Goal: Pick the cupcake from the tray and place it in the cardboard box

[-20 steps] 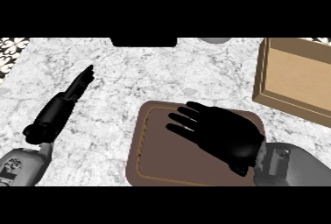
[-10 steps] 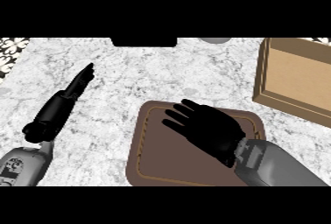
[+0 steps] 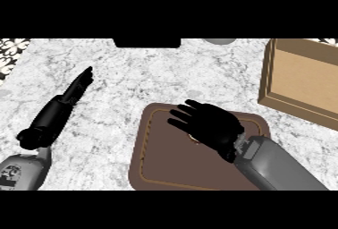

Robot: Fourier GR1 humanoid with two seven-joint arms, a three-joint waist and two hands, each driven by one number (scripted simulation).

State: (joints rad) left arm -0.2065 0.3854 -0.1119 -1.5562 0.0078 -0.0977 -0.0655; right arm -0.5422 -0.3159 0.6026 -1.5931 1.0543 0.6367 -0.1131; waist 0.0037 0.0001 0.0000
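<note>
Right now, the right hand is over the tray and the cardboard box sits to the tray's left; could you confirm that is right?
Not quite: the box is not to the left. The head view shows it to the upper right of the tray, apart from it on the counter. The rest holds: the right hand is over the tray.

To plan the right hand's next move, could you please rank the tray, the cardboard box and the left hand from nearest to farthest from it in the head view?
1. tray, directly beneath the right hand.
2. cardboard box, off to its upper right.
3. left hand, far over at the view's left.
</note>
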